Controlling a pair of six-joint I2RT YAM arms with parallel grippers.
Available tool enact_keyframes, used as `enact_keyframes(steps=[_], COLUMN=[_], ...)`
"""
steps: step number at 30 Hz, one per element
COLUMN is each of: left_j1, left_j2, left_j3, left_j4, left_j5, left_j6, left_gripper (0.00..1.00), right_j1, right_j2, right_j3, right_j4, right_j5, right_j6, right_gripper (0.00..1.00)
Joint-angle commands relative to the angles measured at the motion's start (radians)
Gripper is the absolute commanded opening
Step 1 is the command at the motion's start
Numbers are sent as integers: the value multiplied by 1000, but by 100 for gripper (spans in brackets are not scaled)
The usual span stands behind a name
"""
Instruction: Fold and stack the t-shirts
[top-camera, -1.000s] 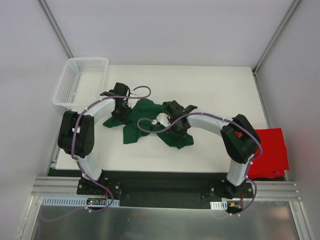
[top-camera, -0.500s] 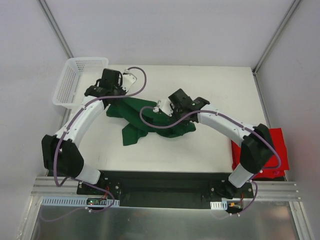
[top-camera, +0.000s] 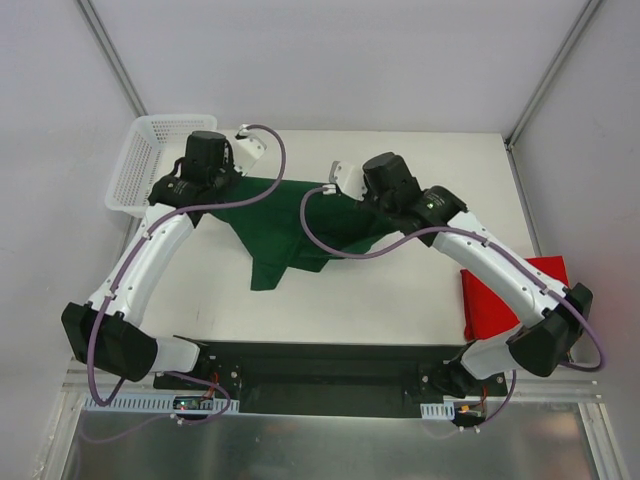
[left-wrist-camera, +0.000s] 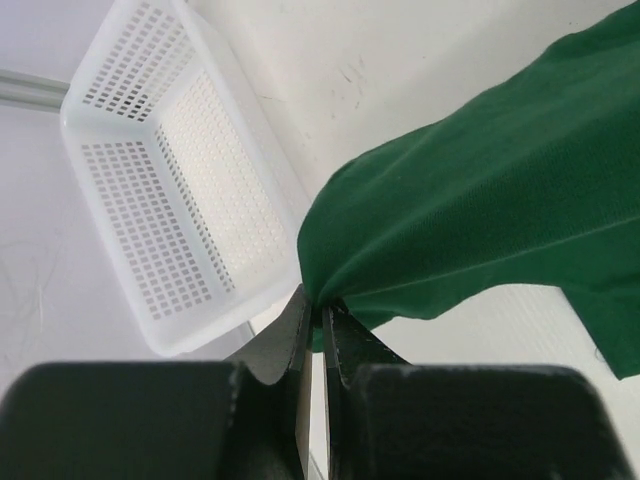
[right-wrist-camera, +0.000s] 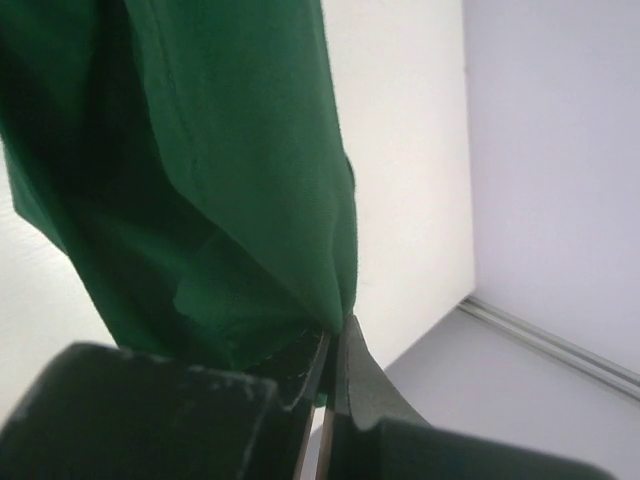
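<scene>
The dark green t-shirt (top-camera: 290, 228) hangs spread between both grippers above the middle of the white table, its lower part trailing down toward the front. My left gripper (top-camera: 222, 182) is shut on the shirt's left edge; in the left wrist view the fingertips (left-wrist-camera: 315, 312) pinch a fold of green cloth (left-wrist-camera: 480, 200). At the shirt's right edge, my right gripper (top-camera: 345, 188) is also shut, and the right wrist view shows its jaws (right-wrist-camera: 335, 335) clamping green fabric (right-wrist-camera: 220, 180). The red t-shirt (top-camera: 505, 300) lies at the table's right edge, partly hidden by the right arm.
A white mesh basket (top-camera: 160, 160) stands at the back left corner, close to the left gripper, and fills the left of the left wrist view (left-wrist-camera: 170, 200). Grey walls enclose the table (top-camera: 430, 160) on three sides.
Both grippers have closed on the green shirt, risen and moved back and apart. The bunched shirt is now lifted and stretched between them.
</scene>
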Motion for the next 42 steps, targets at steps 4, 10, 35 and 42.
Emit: enact_keyframes(steps=[4, 10, 35, 42], left_j1=[-2, -2, -2, 2], left_j2=[-108, -197, -498, -502], left_j3=[105, 174, 223, 223], left_j4=[8, 31, 48, 42], left_j5=[-120, -163, -183, -184], left_j6=[84, 130, 210, 212], left_gripper=[0, 0, 0, 0], right_j1=[-15, -59, -227, -265], right_j2=[-139, -208, -435, -428], right_j3=[38, 56, 174, 212], right_j4=[129, 213, 60, 11], right_j5=[241, 288, 97, 43], right_j6=[-134, -208, -50, -1], right_gripper=[1, 1, 1, 1])
